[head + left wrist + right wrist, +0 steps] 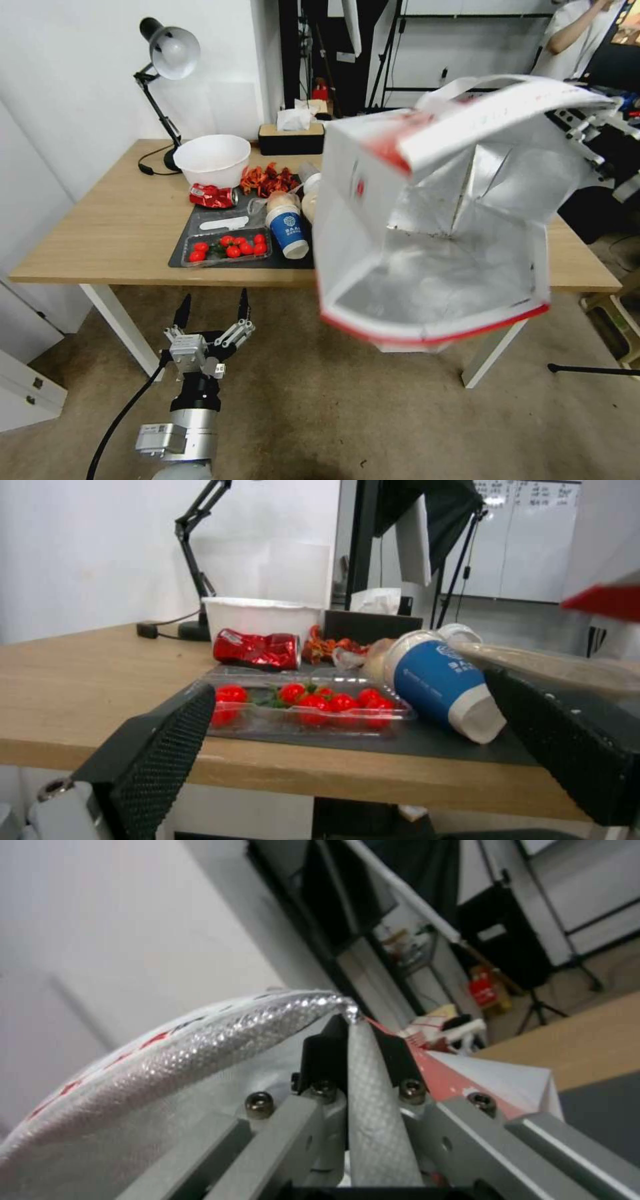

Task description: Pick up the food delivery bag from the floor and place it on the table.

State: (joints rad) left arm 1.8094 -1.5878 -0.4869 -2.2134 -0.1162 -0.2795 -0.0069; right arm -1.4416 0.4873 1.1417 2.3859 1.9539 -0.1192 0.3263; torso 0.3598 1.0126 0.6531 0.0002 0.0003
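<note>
The head view looks down from above the table (pixel 100 233); the left wrist view faces it from edge height, seemingly close, sharing the tomato tray (pixel 227 248) (pixel 300 710) at twelve o'clock.

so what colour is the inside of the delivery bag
Silver foil lining inside the food delivery bag, clearest in the head view.

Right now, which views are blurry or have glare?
Head view: foil inside the bag glares and its near rim smears. Left wrist view: the left gripper, jaws open, is soft up close. Right wrist view: the right gripper pinching the bag is sharpest, background blurred.
</note>
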